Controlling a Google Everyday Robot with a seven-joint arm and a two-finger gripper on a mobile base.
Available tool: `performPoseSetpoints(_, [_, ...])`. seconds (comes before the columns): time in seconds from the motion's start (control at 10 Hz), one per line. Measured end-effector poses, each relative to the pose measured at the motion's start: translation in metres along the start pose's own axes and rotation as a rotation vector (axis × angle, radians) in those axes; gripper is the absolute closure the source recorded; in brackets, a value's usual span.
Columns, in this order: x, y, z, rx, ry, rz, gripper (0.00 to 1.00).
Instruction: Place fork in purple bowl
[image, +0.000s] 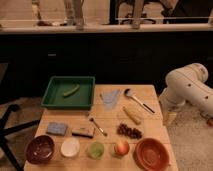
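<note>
Lying flat near the centre of the table (150, 96), lower middle of the frame: fork (98, 127), slim metal, probably light, stiff and slippery. Its thin handle is likely offering the best hold, pinched across mid-length. Purple bowl (40, 149) is sitting lower left, well apart. Pincer (170, 118) is hanging open and empty at the table's right edge.

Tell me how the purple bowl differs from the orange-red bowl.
Colour: the purple bowl is dark maroon, the orange-red bowl bright orange. Size: the purple bowl is smaller than the orange-red bowl. Place: the purple bowl sits at the table's front-left corner, the orange-red bowl front-right. Both are round and upright. The tool hangs beside the table's right edge, touching neither.
</note>
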Motion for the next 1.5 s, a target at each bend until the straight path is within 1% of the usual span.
performPoseSetpoints(1.3, [0.0002,0.0002,0.0,0.0,0.0,0.0,0.2])
performPoseSetpoints(1.4, [-0.0001,0.0006,0.0002,0.003,0.002,0.002,0.2])
performPoseSetpoints(1.5, [-0.0028,0.0032,0.0002,0.007,0.006,0.019,0.2])
